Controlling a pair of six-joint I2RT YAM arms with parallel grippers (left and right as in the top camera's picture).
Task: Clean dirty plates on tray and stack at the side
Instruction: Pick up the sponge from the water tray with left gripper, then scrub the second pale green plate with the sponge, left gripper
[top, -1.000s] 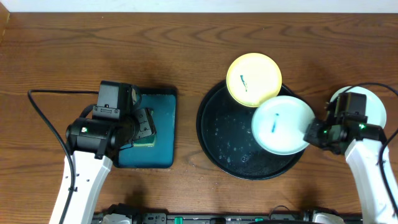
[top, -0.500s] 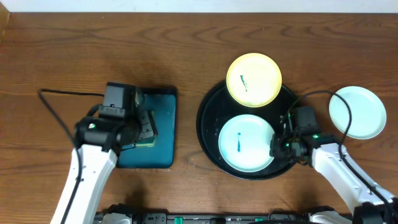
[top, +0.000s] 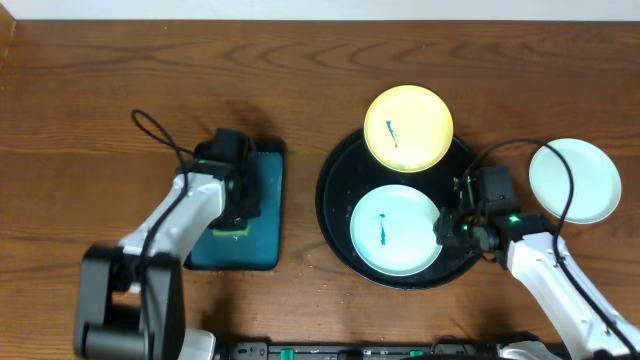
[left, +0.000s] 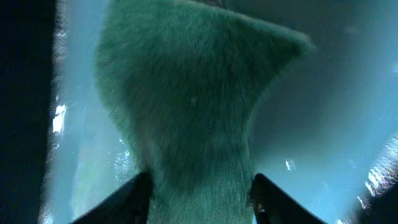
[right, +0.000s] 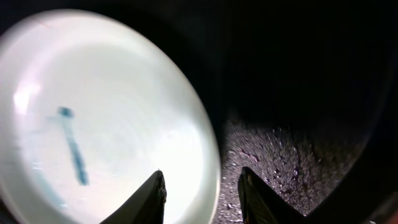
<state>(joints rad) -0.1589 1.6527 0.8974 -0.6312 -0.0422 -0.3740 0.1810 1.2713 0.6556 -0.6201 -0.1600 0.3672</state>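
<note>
Handling: the mint plate (top: 395, 230) is looking light, stiff and glossy. I am judging it slippery on the damp-looking surface under it, and not very fragile.
Hold: its shallow raised rim is offering the only purchase, so pinching the edge nearest the right gripper (top: 447, 228) is looking best.
Look: it is showing a round, plain, pale mint-blue face carrying a thin teal smear (top: 384, 228) near the centre.
Place: it is lying flat in the black tray (top: 340, 185), toward the tray's near edge.
Right gripper: its jaws are standing apart astride the plate's right rim, clamping nothing.
Other plates: the yellow plate (top: 408, 128) is lying over the tray's far edge. A second mint plate (top: 575, 180) is sitting off the tray on the bench (top: 300, 60), near its right edge.
Left gripper (top: 238, 205): it is hanging over the teal tray (top: 262, 230), its fingers flanking the green sponge (left: 186, 93). They are squeezing it.
</note>
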